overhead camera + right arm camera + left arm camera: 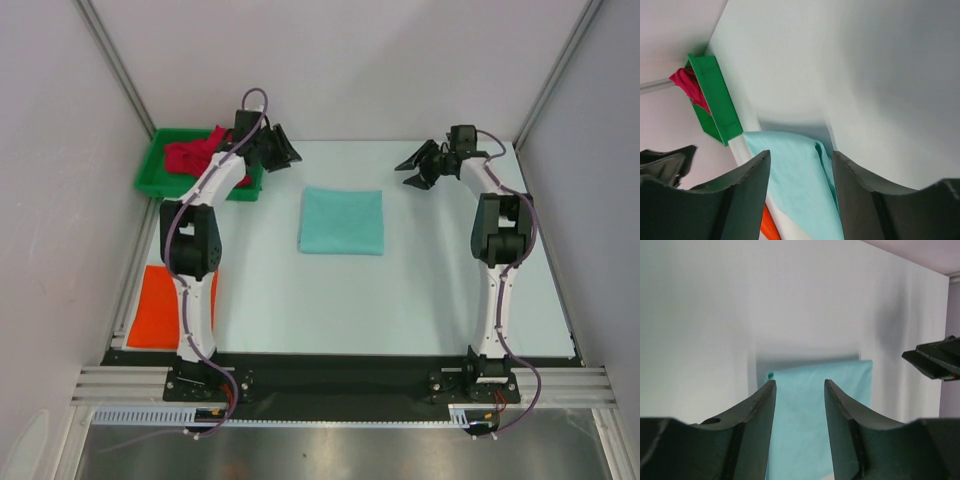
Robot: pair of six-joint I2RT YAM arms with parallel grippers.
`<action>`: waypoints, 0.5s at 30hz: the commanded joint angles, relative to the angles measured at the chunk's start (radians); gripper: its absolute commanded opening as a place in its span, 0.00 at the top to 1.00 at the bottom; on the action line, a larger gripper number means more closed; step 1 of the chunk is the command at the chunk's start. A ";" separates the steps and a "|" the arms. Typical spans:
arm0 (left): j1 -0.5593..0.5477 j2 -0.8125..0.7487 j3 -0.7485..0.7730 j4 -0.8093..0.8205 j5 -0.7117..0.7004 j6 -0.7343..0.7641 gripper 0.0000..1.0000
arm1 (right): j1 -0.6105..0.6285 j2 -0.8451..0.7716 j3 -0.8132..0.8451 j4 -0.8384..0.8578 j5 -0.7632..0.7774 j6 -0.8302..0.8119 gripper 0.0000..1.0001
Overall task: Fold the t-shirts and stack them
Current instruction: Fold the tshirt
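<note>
Now, nearest you, the orange shirt (pixel 160 305) lies flat at the left edge of the table (pixel 450 290). Mid-table, the mint shirt (pixel 341 221) sits folded into a neat square, touching nothing. Beyond it both grippers hover empty with jaws spread: the left gripper (pixel 289 151) just beside the tray (pixel 152 172), the right gripper (pixel 408 174) well apart on the other side. Farthest, the red shirt (pixel 192 156) lies bunched in the tray. Expect it to be light, limp and quick to sag, so pinch a raised fold on top. From these views you probably cannot pick out collar or hem until it hangs free.
</note>
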 commanded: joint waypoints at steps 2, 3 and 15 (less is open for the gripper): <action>-0.016 -0.231 -0.121 -0.010 -0.010 0.094 0.51 | 0.012 -0.175 -0.127 -0.099 0.029 -0.161 0.41; -0.036 -0.268 -0.232 0.031 0.020 0.078 0.51 | 0.021 -0.210 -0.176 -0.061 0.016 -0.155 0.41; -0.139 -0.285 -0.795 0.904 0.265 -0.322 0.59 | 0.207 -0.260 -0.682 0.886 -0.050 0.316 0.67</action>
